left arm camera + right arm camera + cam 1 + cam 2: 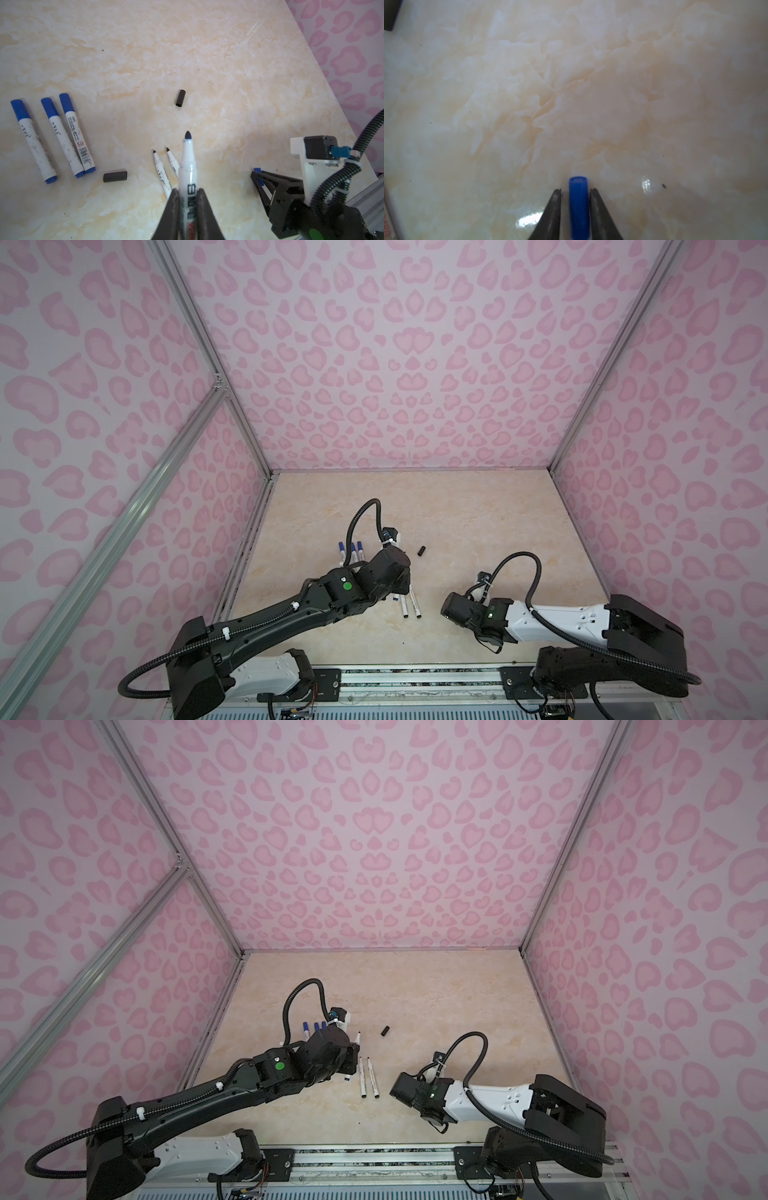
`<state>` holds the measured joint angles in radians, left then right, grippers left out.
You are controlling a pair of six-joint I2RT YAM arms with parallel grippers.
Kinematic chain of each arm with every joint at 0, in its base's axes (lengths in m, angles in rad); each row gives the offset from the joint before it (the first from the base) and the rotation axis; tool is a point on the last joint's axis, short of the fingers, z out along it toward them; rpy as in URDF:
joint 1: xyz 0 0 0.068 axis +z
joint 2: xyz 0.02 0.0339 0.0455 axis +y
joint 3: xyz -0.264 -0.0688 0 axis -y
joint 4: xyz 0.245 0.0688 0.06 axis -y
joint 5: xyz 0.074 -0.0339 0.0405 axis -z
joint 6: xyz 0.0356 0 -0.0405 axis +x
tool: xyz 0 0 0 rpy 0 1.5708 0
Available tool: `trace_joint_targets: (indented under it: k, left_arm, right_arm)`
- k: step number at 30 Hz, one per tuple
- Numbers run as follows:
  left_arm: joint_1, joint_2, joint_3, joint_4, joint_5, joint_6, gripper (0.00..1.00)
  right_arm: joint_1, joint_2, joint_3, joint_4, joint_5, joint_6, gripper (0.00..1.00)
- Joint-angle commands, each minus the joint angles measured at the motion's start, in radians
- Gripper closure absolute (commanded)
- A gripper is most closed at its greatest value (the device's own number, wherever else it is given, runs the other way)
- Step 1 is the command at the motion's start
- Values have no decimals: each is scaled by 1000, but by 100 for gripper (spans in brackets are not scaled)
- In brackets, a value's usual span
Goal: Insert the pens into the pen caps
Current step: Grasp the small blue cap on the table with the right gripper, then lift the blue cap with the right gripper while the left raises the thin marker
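Held: pen (187, 164).
The uncapped pen is clamped by the left gripper (188, 192), the blue cap not yet by the right gripper (577, 192).

Two uncapped pens (372, 1078) lie parallel, centre frame, on the worktop (457, 1002). Lone black cap (385, 1031) lies upper right of them.

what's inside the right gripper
A blue cap sits between the right gripper's fingers, one end poking out past the tips. Its back end runs out of the wrist view. The fingers don't actually pinch it yet.
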<state>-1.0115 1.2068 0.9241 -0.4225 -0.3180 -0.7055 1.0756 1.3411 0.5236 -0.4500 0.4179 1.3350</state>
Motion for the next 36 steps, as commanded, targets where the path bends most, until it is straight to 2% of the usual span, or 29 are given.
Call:
trace_joint_targets:
  k: [1, 7, 12, 17, 24, 31, 36]
  left_arm:
    - [1, 6, -1, -3, -15, 5, 97]
    - [1, 8, -1, 0, -8, 5, 97]
    - [1, 5, -2, 4, 3, 6, 97]
    - [-1, -4, -27, 77, 84, 39, 97]
    - [-33, -45, -79, 220, 194, 83, 97]
    - [-88, -93, -125, 382, 291, 131, 97]
    - [-117, -129, -201, 531, 306, 178, 97]
  right_arm:
    - [1, 13, -4, -25, -18, -1, 73]
    - [-1, 56, 10, -30, -13, -4, 76]
    - [-8, 53, 4, -26, -16, -12, 83]
    - [-22, 6, -2, -45, -12, -15, 89]
    - [-124, -277, -23, -46, -4, -105, 89]
    - [-293, -546, 51, -117, -43, -259, 86]
    - [-475, -662, 83, -123, -165, -331, 86]
